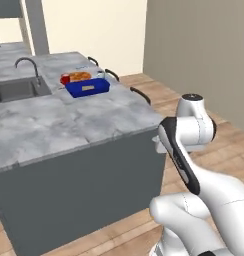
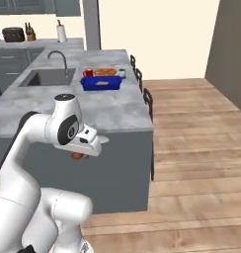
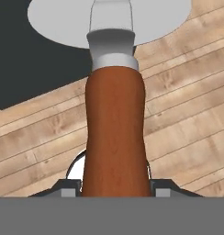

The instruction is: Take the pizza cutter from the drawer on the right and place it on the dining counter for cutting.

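The cutter [image 3: 114, 124] was gripped by its brown handle between the closed pincer [image 3: 114, 189] tips, blade pointed away, so it could be carried safely. It was held low beside the tabletop [image 2: 112, 111], above the wooden floor [image 3: 187, 114], not yet placed.

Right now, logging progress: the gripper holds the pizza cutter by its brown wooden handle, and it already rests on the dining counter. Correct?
Not resting yet. The hand view shows the gripper shut on the pizza cutter, with wood floor behind it, off the dining counter.
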